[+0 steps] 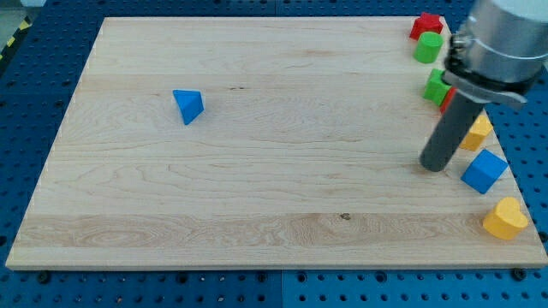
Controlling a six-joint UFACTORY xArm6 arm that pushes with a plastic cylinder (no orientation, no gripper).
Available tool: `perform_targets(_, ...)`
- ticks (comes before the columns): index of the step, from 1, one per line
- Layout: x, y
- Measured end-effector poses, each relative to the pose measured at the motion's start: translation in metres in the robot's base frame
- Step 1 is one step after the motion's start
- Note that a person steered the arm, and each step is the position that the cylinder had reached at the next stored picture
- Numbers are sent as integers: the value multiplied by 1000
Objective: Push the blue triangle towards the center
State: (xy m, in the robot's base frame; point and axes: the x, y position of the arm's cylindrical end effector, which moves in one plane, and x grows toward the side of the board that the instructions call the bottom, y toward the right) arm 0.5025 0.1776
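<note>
The blue triangle (187,105) lies on the wooden board (274,197), in the view's upper left part, on its own. My tip (434,165) rests on the board far over at the view's right, well away from the triangle. The dark rod rises from the tip up to the grey arm body at the view's top right corner.
Several blocks crowd the right edge: a red block (425,24), a green cylinder (429,47), a green block (436,86) partly hidden by the arm, a yellow block (478,133), a blue cube (484,170), a yellow block (505,218). A blue pegboard surrounds the board.
</note>
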Motion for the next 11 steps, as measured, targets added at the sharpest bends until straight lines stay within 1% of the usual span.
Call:
perform_targets(1, 3, -60)
perform_targets(2, 6, -139)
perform_targets(4, 6, -317)
perform_targets(5, -21, -389)
perform_targets(6, -61, -426)
perform_targets(7, -71, -411)
perform_targets(8, -79, -372)
perform_targets(10, -130, -271)
perform_targets(11, -133, -239)
